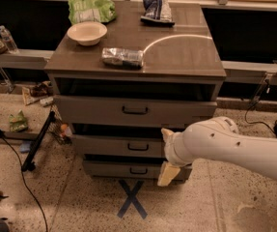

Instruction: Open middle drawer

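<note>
The grey cabinet (pixel 186 62) has three flat-fronted drawers stacked. The middle drawer (pixel 104 145) has a small dark bar handle (pixel 138 147) and a dark gap above its front. The top drawer (pixel 94 109) is the tallest and widest. The bottom drawer (pixel 109 168) is the shortest. My white arm (pixel 225 146) reaches in from the right. My gripper (pixel 168 172) is in front of the right ends of the middle and bottom drawers, to the right of the handle, and hides that part of them.
On the cabinet top are a white bowl (pixel 86 33), a green bag (pixel 90 8), a blue bag (pixel 156 9) and a silver packet (pixel 122 57). A blue tape X (pixel 132 199) marks the floor in front. A black stand leg (pixel 37 141) and a cable (pixel 24 185) lie at the left.
</note>
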`<state>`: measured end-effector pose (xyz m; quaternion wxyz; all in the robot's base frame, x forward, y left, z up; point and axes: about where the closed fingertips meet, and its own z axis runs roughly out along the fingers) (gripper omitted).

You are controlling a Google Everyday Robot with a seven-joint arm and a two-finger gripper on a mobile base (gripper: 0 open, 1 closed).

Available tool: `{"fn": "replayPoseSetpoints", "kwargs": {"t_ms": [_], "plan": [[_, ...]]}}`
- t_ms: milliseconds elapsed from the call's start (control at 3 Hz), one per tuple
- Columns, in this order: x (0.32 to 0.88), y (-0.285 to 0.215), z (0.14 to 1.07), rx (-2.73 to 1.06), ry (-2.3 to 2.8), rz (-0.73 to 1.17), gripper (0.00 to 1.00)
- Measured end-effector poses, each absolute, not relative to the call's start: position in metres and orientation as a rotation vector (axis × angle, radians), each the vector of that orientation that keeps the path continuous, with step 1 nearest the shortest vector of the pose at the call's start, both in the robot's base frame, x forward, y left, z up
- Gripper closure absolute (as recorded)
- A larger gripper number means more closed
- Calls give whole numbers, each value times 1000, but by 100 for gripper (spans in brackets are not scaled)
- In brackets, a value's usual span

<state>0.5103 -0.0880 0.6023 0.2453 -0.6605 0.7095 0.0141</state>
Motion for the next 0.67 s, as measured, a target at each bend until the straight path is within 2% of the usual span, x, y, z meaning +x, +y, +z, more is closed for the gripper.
{"fn": "replayPoseSetpoints", "kwargs": {"t_ms": [667], "plan": [[520, -87, 604, -1798, 1898, 2, 0]]}}
